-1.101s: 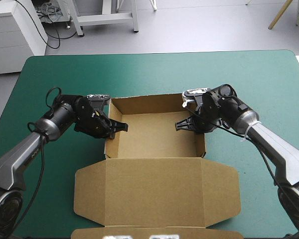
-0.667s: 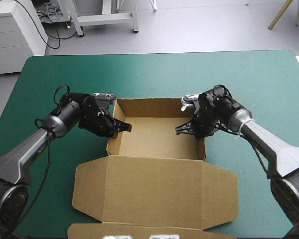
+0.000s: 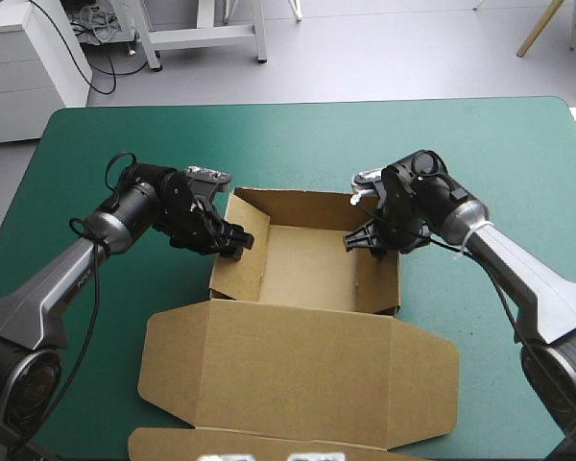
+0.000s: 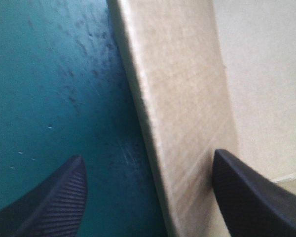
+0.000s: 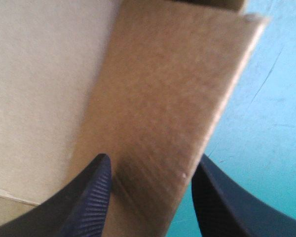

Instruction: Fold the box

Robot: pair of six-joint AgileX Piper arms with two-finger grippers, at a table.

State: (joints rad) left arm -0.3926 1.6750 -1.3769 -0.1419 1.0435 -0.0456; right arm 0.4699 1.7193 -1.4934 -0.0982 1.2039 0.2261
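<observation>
High view: box [image 3: 307, 274] is sitting mid-table [image 3: 317, 144] as an open tray, walls up, lid [image 3: 298, 370] lying flat toward the near edge. Left gripper [image 3: 228, 240] is hanging over the left wall [image 3: 240, 274], which is leaning inward over the tray floor. Left wrist view: its fingers [image 4: 54, 197] are standing well apart and straddling that wall, one over the teal-green cover [image 4: 49, 74] outside, the other inside the tray, not clamping. Right gripper [image 3: 367, 240] is sitting at the far end of the right wall [image 3: 384, 283]. Right wrist view: its fingers [image 5: 89, 197] are apart too, with a narrower gap; the wall panel is running between them, one finger on the tray side, one on the cover side. Can't tell whether either finger is touching the board.
</observation>
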